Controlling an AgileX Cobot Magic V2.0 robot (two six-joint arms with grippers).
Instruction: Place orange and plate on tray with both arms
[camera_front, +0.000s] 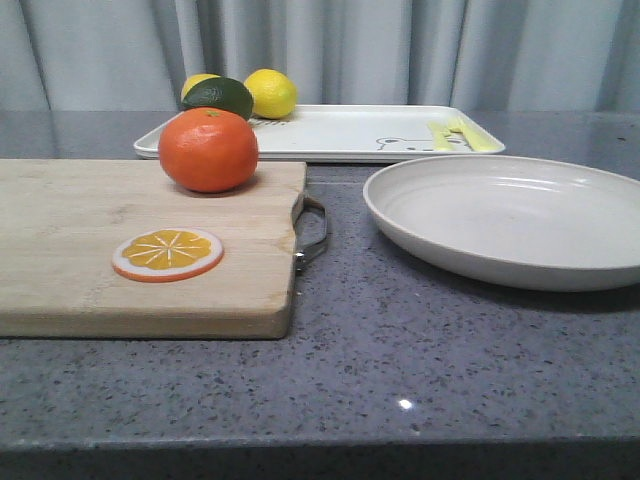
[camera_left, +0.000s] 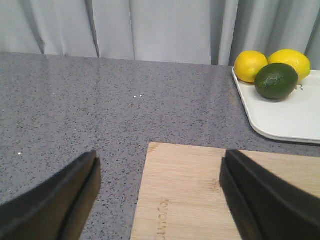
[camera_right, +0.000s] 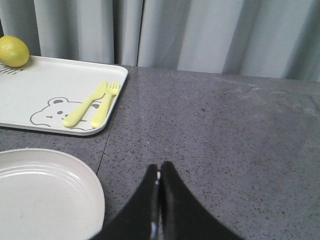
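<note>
On the grey speckled worktop (camera_front: 400, 350) a wooden cutting board (camera_front: 90, 270) lies at the left, its metal handle (camera_front: 315, 235) sticking out of its right edge. The orange (camera_front: 208, 149) sits on the far right part of the board, and a flat orange slice (camera_front: 167, 254) lies nearer, also on the board. To the right of the board, apart from it, the plate (camera_front: 520, 215) rests on the worktop and holds nothing. Beyond both, at the far side, lies the tray (camera_front: 340, 135) with its bear drawing (camera_front: 400, 144). On the tray's far left end are two lemons (camera_front: 270, 93) and a dark green lime (camera_front: 218, 96); a yellow spoon (camera_right: 85, 104) and fork (camera_right: 105, 105) lie side by side at its right end. A grey curtain (camera_front: 350, 50) hangs behind. In the left wrist view the left gripper (camera_left: 160, 195) is spread wide with nothing between its fingers, above the left edge of the board. In the right wrist view the right gripper (camera_right: 159, 200) has its fingers pressed together, empty, over bare worktop just right of the plate's rim.
</note>
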